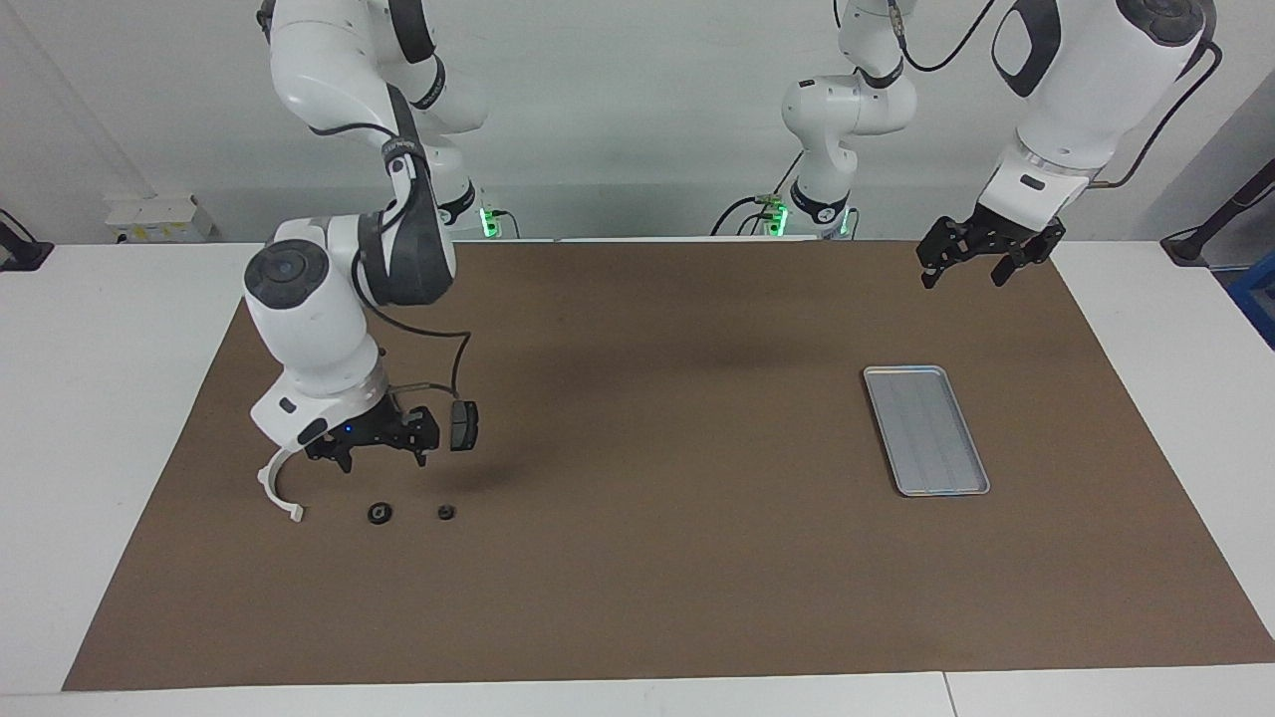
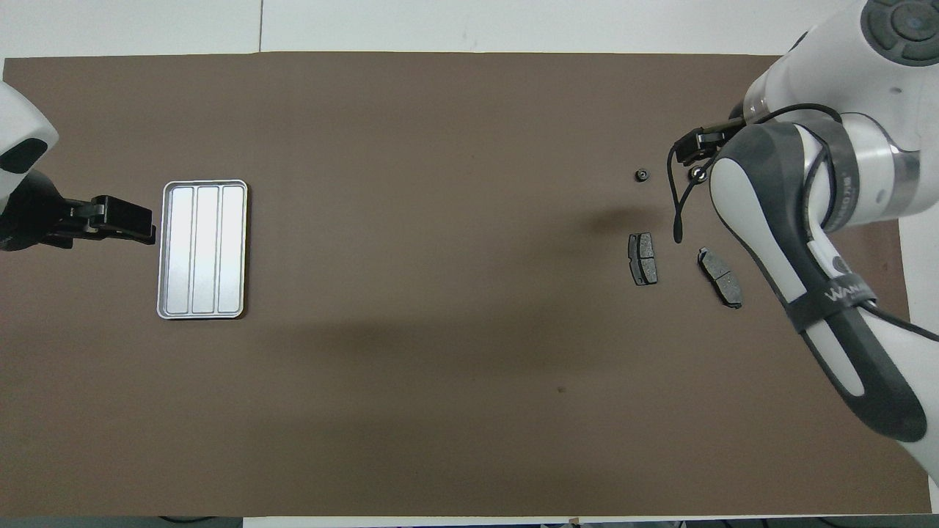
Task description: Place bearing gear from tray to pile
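Observation:
The silver tray point(image 1: 925, 428) lies toward the left arm's end of the table with nothing in it; it also shows in the overhead view point(image 2: 202, 249). Two small dark ring-shaped gears point(image 1: 379, 513) point(image 1: 445, 512) lie on the mat beside the pile: a white curved bracket point(image 1: 279, 483) and two dark brake pads point(image 2: 642, 258) point(image 2: 720, 276). One gear point(image 2: 642, 174) shows plainly from above. My right gripper point(image 1: 381, 458) hangs open and empty above the pile, off the mat. My left gripper point(image 1: 964, 274) waits open in the air beside the tray.
The brown mat point(image 1: 647, 558) covers the table, white tabletop around it. The right arm point(image 2: 799, 220) hides the bracket and part of the pile from above.

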### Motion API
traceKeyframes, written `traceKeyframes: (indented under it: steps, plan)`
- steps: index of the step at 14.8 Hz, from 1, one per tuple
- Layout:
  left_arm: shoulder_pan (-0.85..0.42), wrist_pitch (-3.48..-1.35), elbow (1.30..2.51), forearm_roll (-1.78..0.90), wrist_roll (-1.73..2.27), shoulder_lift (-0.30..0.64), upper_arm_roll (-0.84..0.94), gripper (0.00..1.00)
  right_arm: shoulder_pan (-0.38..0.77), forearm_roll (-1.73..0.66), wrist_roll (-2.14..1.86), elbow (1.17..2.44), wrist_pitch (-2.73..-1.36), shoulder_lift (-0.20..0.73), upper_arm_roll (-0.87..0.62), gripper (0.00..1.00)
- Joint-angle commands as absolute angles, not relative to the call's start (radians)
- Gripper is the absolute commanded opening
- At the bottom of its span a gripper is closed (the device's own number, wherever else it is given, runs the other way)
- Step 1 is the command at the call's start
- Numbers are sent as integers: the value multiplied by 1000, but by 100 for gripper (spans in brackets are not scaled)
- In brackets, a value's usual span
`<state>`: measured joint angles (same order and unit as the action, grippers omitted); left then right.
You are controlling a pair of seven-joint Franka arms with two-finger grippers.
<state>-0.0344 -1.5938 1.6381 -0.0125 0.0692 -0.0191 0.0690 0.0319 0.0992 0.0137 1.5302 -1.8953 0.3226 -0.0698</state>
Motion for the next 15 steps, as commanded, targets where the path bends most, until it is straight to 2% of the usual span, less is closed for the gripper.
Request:
traceKeyframes:
  steps: [1, 4, 7, 10, 15]
  plan:
    - [-40, -1578, 1647, 5, 58, -37, 64, 100, 14, 86, -20, 1666, -1817, 125, -83, 100]
    - [-40, -1578, 1647, 5, 58, -37, 64, 100, 21, 49, -20, 1667, -1665, 5, -80, 100]
    - [-40, -1578, 1647, 5, 58, -38, 64, 100, 29, -23, -47, 1667, -1580, -61, -23, 100]
    - [-40, -1578, 1647, 5, 60, -37, 64, 100, 32, -40, -54, 1658, -1510, -86, -5, 100]
    - [-40, -1578, 1647, 5, 60, -37, 64, 100, 32, -11, -49, 1660, -1523, -81, -5, 100]
